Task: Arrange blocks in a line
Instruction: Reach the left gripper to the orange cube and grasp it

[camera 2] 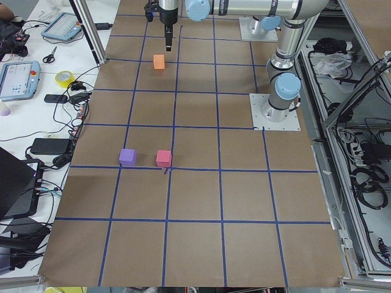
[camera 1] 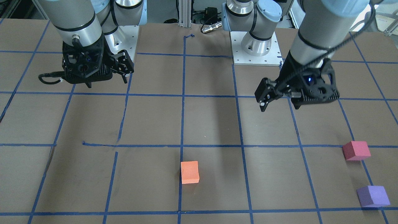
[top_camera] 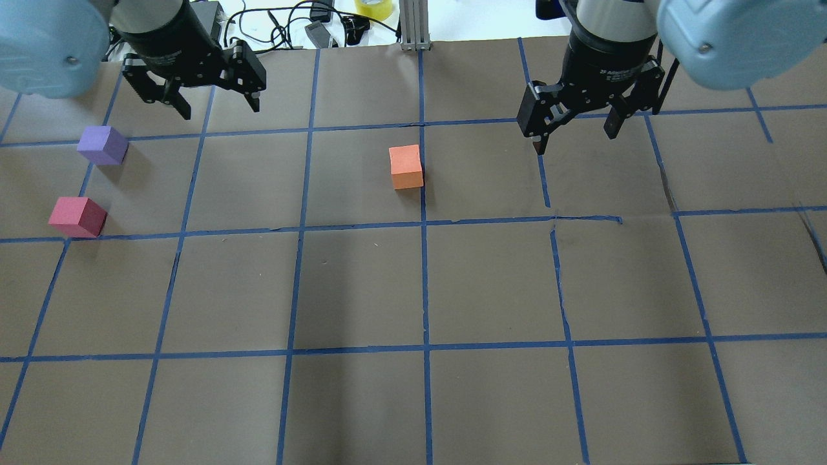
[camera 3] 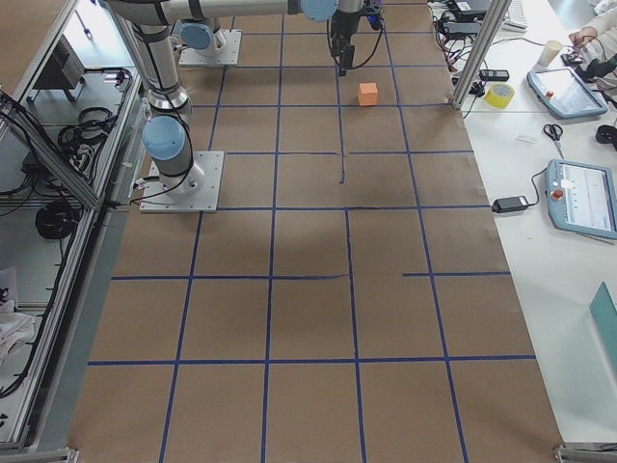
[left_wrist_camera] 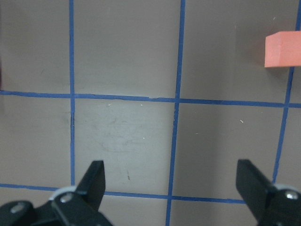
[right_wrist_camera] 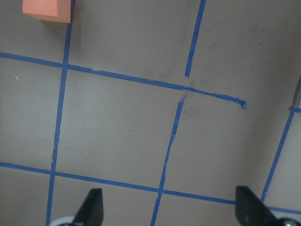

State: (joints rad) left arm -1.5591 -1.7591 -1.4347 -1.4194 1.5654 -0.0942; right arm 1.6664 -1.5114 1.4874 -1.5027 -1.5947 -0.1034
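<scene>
Overhead exterior shows you the whole job at once: the brown table (top_camera: 491, 284), ruled into squares with blue tape, takes up nearly everything, and both arms hang raised above its half nearer the long edge across from the robot. The left gripper (top_camera: 218, 106) is spread wide with nothing between its fingers, and the left wrist view confirms it, showing only bare table between the two tips. The right gripper (top_camera: 574, 137) is just as wide open and just as empty. None of the blocks is held. The orange block (top_camera: 406, 166) sits on a tape line about midway along the table, between the two grippers and toward that far long edge. The red-pink block (top_camera: 77, 217) and the purple block (top_camera: 102, 144) lie well apart from it on the robot's left, near each other but not touching, the purple one closer to the far edge. As I read it, you are at the very start: the three cubes form no line yet and the first pick is still to be made. The likely next move is for the left arm, which needs to shift over the purple or red-pink block, square its fingers to the cube's faces, come down and close.
</scene>
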